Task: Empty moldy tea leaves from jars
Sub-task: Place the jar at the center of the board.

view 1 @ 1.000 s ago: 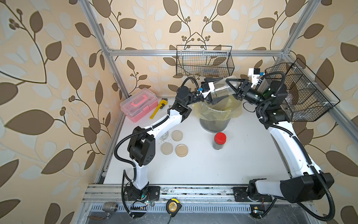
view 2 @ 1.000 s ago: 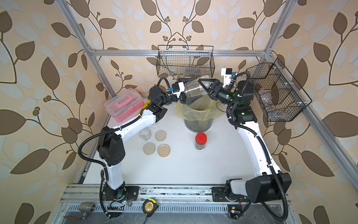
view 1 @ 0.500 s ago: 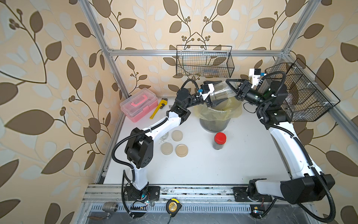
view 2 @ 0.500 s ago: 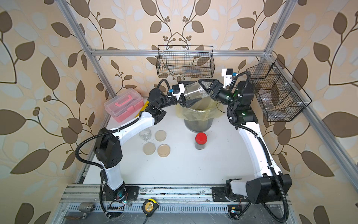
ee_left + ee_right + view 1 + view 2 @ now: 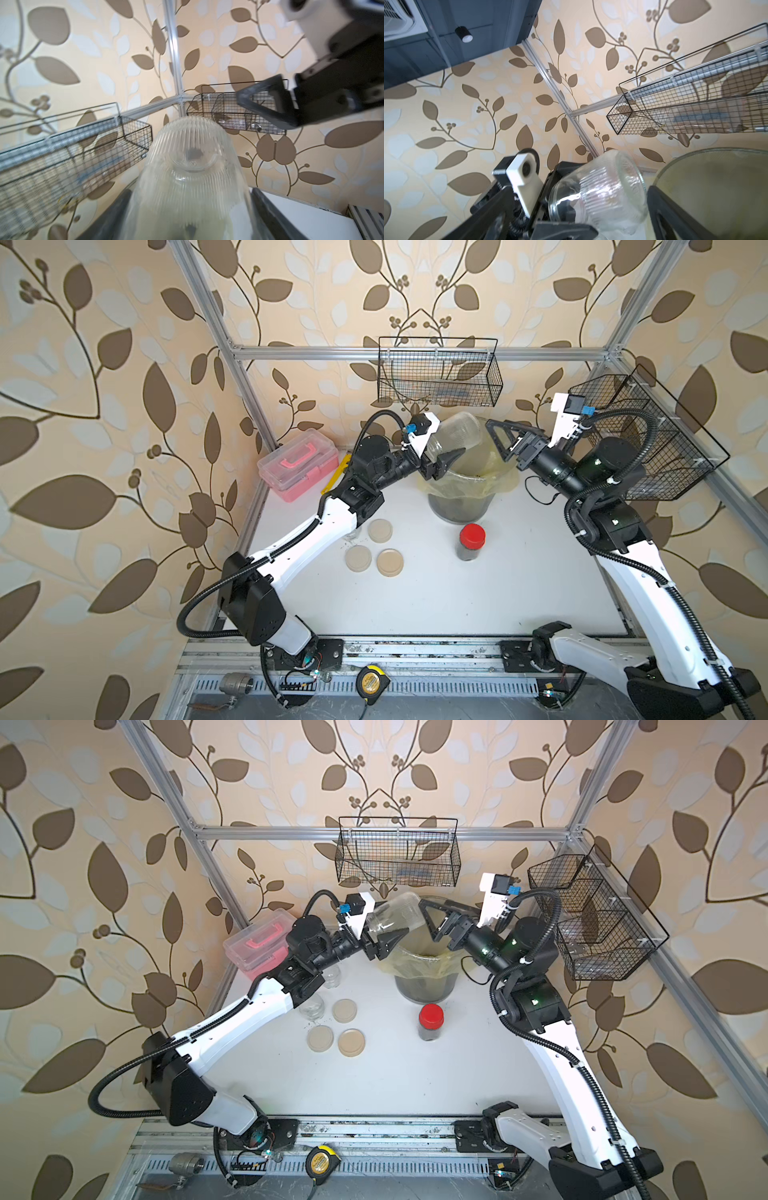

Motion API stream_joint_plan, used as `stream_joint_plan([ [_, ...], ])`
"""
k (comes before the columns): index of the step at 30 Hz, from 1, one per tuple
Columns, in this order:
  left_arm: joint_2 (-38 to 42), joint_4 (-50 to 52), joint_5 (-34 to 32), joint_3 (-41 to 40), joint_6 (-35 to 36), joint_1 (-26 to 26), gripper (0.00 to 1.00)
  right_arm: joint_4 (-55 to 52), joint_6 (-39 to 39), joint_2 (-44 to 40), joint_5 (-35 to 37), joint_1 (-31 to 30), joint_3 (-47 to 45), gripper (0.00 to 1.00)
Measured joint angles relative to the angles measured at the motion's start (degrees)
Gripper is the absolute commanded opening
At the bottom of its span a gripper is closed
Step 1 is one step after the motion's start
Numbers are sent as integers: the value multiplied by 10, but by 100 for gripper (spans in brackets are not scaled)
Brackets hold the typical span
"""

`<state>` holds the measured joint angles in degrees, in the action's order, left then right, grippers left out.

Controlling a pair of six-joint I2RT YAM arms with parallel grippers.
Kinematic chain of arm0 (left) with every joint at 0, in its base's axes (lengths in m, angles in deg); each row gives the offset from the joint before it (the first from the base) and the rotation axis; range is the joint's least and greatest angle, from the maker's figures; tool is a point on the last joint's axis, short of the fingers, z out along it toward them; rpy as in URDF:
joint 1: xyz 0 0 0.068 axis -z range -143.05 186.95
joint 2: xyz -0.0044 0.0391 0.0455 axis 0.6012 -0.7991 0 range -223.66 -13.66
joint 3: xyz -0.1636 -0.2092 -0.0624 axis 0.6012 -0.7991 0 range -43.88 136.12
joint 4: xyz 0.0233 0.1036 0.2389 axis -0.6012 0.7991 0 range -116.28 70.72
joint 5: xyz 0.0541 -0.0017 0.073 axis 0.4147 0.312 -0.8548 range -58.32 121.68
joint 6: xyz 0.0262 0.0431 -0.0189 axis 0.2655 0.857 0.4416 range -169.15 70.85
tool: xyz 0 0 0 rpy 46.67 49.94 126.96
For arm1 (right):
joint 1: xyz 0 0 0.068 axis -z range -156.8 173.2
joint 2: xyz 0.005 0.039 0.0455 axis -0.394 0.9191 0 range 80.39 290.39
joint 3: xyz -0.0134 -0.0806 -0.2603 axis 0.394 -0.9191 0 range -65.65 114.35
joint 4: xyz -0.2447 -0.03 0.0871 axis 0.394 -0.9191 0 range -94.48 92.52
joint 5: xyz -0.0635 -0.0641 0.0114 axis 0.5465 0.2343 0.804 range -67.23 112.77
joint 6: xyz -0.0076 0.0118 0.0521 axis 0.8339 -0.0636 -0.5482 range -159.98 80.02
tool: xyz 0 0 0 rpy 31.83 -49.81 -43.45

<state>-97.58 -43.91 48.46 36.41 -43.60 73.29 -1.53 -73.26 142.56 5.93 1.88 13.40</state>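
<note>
Overhead and wrist views, read from the biggest item down.

The white table [image 5: 457, 605] carries everything. At its back stands the grey bin [image 5: 457, 510] with a yellowish liner [image 5: 505, 483] folded over the rim. What shows dark through its wall is probably dumped leaves, though you cannot confirm that from here.

Your left gripper [image 5: 451, 448] is clamped on the neck of a ribbed jar [image 5: 459, 433], held tilted with the base raised and the mouth low over the bin's rim. In both wrist views the glass looks clear, so judge this jar emptied. Your right gripper [image 5: 496, 439] sits just beside the jar's base with its jaws spread wide, holding nothing and touching nothing.

In front of the bin the red-lidded jar [image 5: 471, 543] stands upright and closed, with dark tea leaves [image 5: 468, 552] packed inside — the one load left.

Two open jars [image 5: 311, 1006] [image 5: 332, 974] stand by the left forearm, seemingly empty. Three beige lids [image 5: 380, 530] [image 5: 358, 558] [image 5: 390, 562] lie flat near them, and a few specks [image 5: 309, 1026] are scattered beside the lids.

Progress, as a judgement: three of four jars are done. You have yet to park the ribbed jar, unscrew the red lid and tip that jar out.
</note>
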Motion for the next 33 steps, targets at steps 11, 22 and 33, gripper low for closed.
stream_joint_plan([
  [11,71,277,-261,-13,-93,-15,52,-76,193,26,112,-151,-8,100],
  [22,-83,551,-307,73,-165,-80,51,-123,234,44,131,-174,-9,100],
  [33,-300,696,-254,262,-164,-94,52,-133,243,45,139,-176,-9,100],
])
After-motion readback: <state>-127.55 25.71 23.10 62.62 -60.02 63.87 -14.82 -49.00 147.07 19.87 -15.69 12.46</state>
